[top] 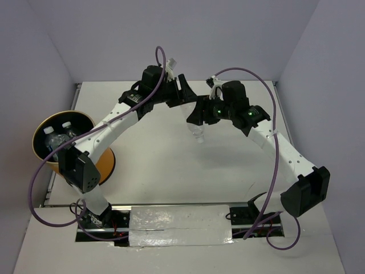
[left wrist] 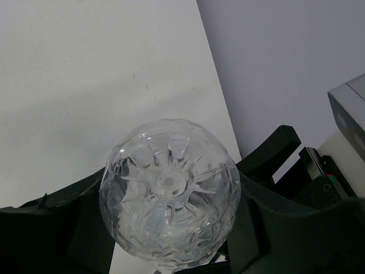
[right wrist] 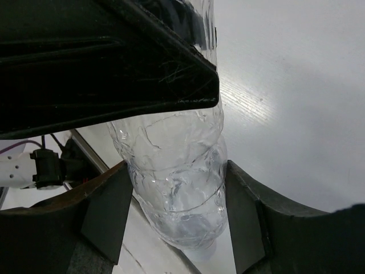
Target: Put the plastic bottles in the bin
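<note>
One clear plastic bottle (top: 199, 132) hangs in the air over the middle of the table, between both grippers. My left gripper (top: 185, 97) is closed around its base end; in the left wrist view the ribbed bottom (left wrist: 169, 194) faces the camera between the black fingers (left wrist: 34, 234). My right gripper (top: 201, 114) is closed on the body; in the right wrist view the bottle (right wrist: 179, 194) sits between both pads (right wrist: 108, 211), cap end down. The orange bin (top: 105, 162) stands at the far left with two labelled bottles (top: 60, 138) inside.
The left gripper's black finger (right wrist: 108, 63) crosses the top of the right wrist view. Purple cables (top: 274, 165) loop along both arms. Grey walls (top: 319, 68) close the table at the back and sides. A taped strip (top: 182, 225) lies at the near edge.
</note>
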